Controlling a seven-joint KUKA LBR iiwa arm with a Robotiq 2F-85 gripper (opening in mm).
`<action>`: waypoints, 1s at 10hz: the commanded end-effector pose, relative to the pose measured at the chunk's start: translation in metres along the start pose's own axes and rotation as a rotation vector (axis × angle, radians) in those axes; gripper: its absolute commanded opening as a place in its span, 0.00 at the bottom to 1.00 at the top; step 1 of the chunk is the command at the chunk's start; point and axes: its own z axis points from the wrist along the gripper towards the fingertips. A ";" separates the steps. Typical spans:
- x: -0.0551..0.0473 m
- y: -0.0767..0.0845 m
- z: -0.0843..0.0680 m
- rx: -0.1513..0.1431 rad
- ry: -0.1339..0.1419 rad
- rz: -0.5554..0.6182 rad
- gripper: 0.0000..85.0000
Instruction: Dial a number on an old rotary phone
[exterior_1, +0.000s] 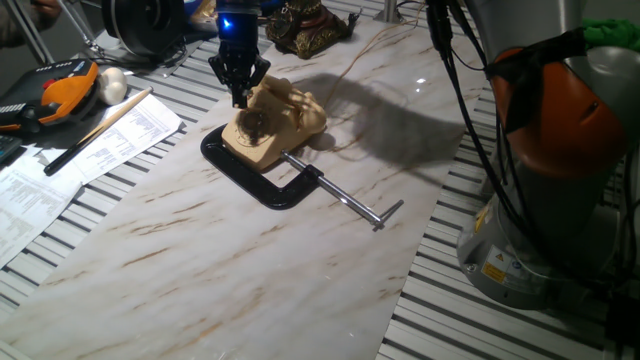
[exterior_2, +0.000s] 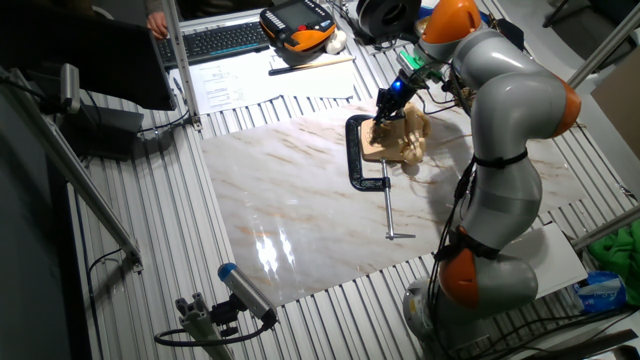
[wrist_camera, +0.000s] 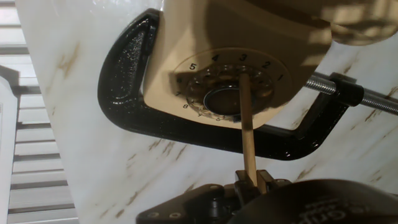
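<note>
Fingers (wrist_camera: 250, 180) closed on a thin wooden stick (wrist_camera: 246, 124), tip in a far-side dial hole near digit 3; rotary phone (exterior_1: 272, 120), clamped by black C-clamp (exterior_1: 262, 178) on marble worktop (exterior_1: 220, 260), lies directly below.

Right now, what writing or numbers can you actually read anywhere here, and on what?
"5", "4", "3", "2", "1", "8": around the round dial of the cream plastic rotary phone.
Printed white paper sheets: too small.
Yellow label on the robot's grey base: blurred.
Embossed letters on the black gripper housing: cut off, unreadable.
</note>
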 end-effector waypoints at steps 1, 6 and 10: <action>0.000 0.000 0.000 0.000 0.000 0.000 0.00; 0.001 -0.005 0.003 -0.001 0.015 0.008 0.00; 0.004 -0.013 0.013 -0.033 0.022 0.024 0.00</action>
